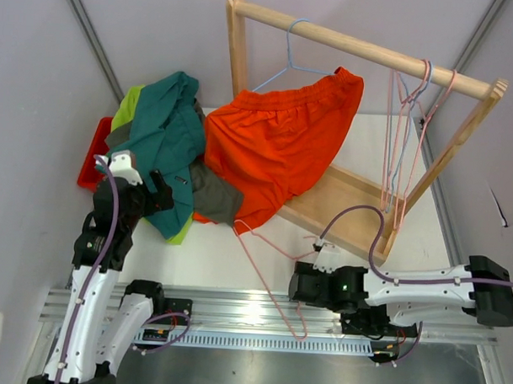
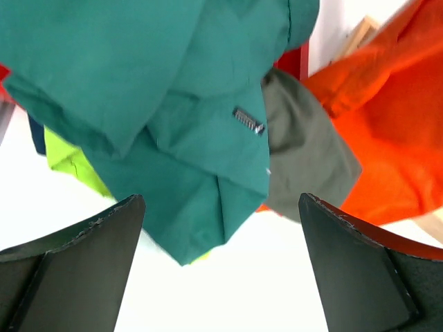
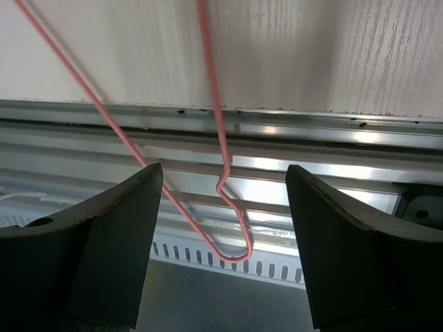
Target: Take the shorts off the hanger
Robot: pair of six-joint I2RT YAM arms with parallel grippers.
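A: Where are the orange shorts (image 1: 279, 142) seen, and which way do they run?

B: Draped over the wooden rack's (image 1: 360, 49) base, still on a blue hanger (image 1: 288, 58); long axis runs diagonally, waistband toward the rail at upper right, legs spread down-left. Fabric looks crumpled.

A: Other pairs?

B: Teal shorts (image 1: 166, 130) are heaped w/ grey and lime ones by a red bin (image 1: 93, 153).

A: Grippers?

B: Left gripper (image 2: 220, 270) is seen wide open, empty. Right gripper (image 3: 223, 242) is parted around a pink hanger (image 3: 218, 124), not touching.
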